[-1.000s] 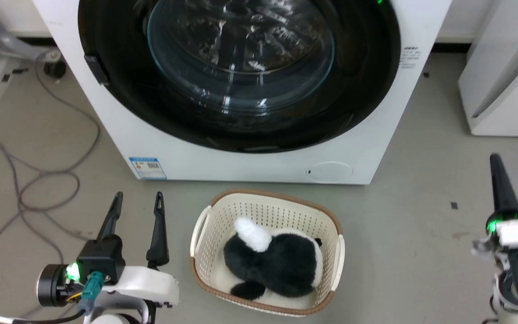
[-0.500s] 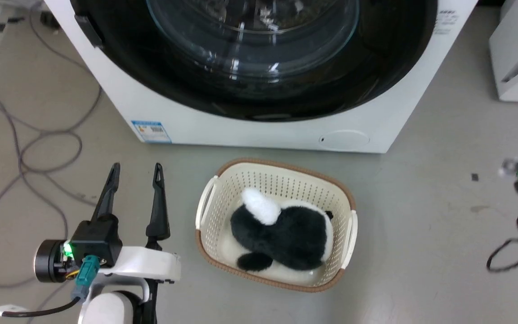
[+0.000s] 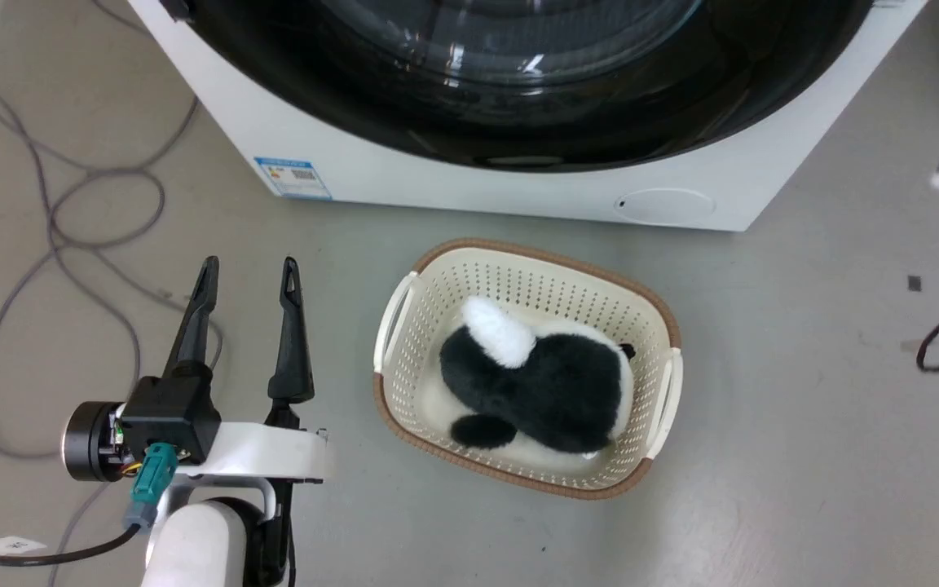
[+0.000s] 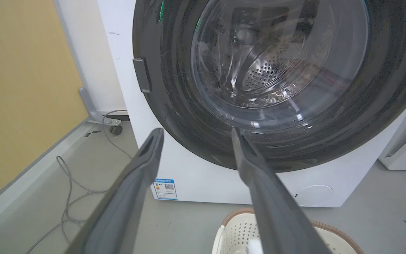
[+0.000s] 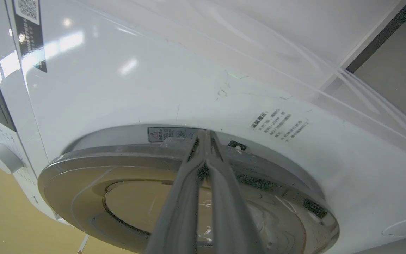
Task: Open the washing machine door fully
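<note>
Bright, even light; glossy reflections.

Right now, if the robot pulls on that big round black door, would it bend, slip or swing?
The washing machine door looks rigid: thick black ring, bulging glass, so probably no flexing. Its glossy, mirror-like face near the right gripper suggests a grip could slip. The grey block on its rim, perhaps a hinge, hints it swings sideways.

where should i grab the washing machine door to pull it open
Take the washing machine door by its rim on the robot's right, opposite the grey block that looks like the hinge. In the right wrist view the rim stands proud of the white washing machine, with what looks like a notch where the shut right gripper points; hook in there, probably.
</note>
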